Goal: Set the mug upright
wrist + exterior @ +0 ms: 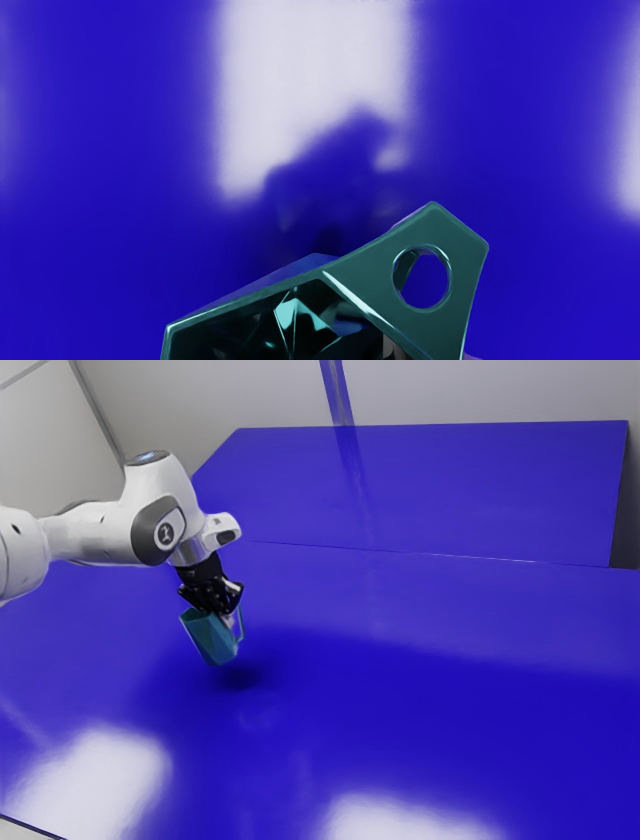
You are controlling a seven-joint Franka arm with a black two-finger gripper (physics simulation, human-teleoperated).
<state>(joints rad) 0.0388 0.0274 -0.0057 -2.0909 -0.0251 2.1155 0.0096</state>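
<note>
Blue table (pixel 420 700) spreads beneath the tool (pixel 227 616), clamped on a tilted teal mug (pixel 212 640).

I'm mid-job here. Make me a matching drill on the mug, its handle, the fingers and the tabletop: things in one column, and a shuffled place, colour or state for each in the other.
Things
1. Mug
2. Handle
3. Fingers
4. Tabletop

Place, colour or state
A. Closed on a teal thing
B. Glossy blue, with pale patches of light
C. Tilted, in the air, not upright
D. Has a round hole through it

Right pairs
1-C
2-D
3-A
4-B
</note>
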